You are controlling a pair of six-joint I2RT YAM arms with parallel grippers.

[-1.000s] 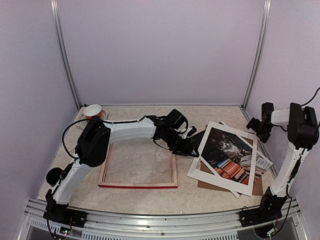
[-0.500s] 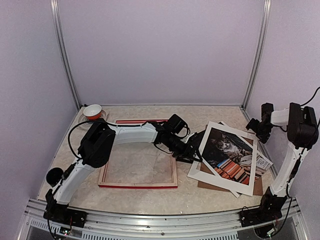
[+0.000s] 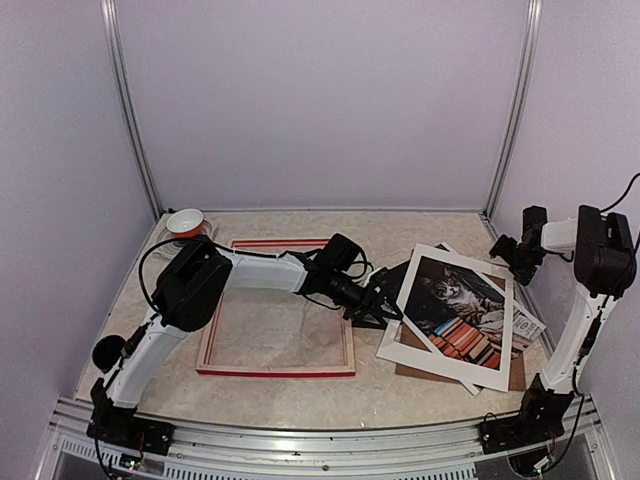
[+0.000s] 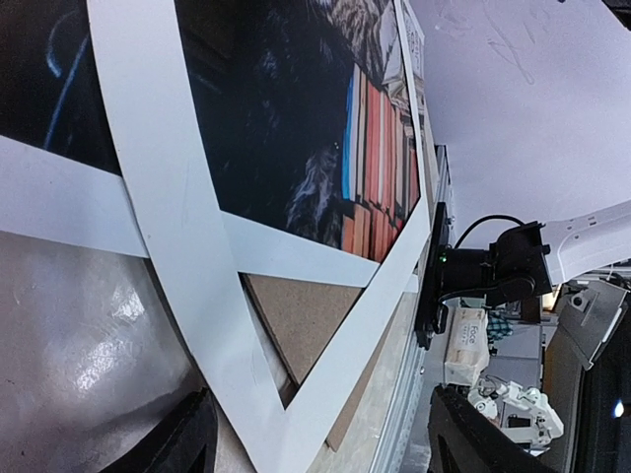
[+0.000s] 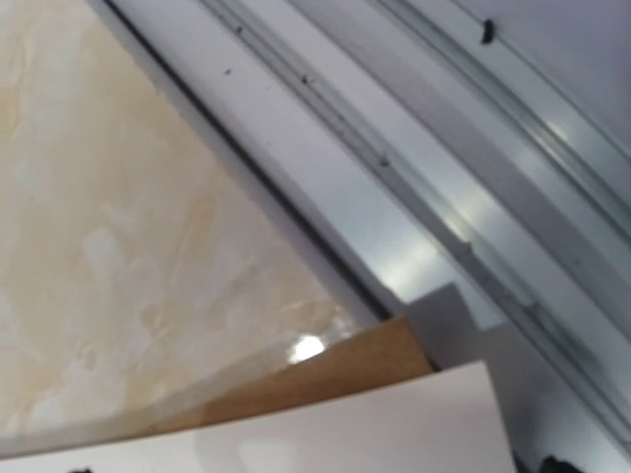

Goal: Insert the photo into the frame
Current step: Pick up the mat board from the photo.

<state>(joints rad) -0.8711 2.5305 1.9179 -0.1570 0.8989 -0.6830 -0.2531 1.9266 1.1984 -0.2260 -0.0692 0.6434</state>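
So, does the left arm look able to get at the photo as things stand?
Probably yes. The left hand is open at the left edge of the photo, a loose white mat between the fingers in the wrist view. The mat lies on top; a brown backing board lies underneath.

**Photo** [image 3: 455,315], just right of the black left pincer [image 3: 383,308]: wide white border around a dark grey tabby cat. Below the cat are book spines striped orange, red and blue.
**Backing board** [image 3: 516,376], under the photo: plain brown.
**Frame** [image 3: 278,370], left of that pincer: glossy red edge, pale bare-wood face.
**Desk** [image 3: 300,400]: cream with beige marbling.
**Cup** [image 3: 185,222], far left of the pincer: orange-red outside, white inside.
**Right pincer** [image 3: 503,247]: black.
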